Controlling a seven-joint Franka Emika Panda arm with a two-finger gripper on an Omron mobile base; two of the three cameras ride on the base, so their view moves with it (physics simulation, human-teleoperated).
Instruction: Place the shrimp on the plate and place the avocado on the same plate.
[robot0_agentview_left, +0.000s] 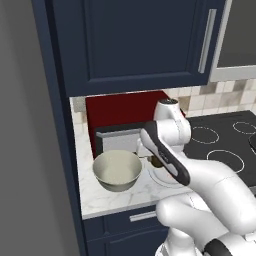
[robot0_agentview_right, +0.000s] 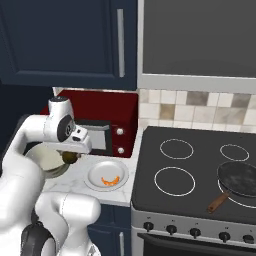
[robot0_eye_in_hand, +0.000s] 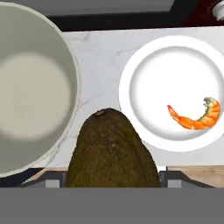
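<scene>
One shrimp (robot0_eye_in_hand: 195, 117) on plate (robot0_eye_in_hand: 144, 65); avocado (robot0_eye_in_hand: 111, 153) btwn fingers (robot0_eye_in_hand: 51, 180).

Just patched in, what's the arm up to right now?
The shrimp already lies on the white plate. The gripper holds the avocado between its fingers, above the marble counter between the cream bowl and the plate. The avocado is not over the plate yet, so that placement remains.

Cream bowl (robot0_agentview_left: 117, 171); frying pan (robot0_agentview_right: 239, 181)
</scene>
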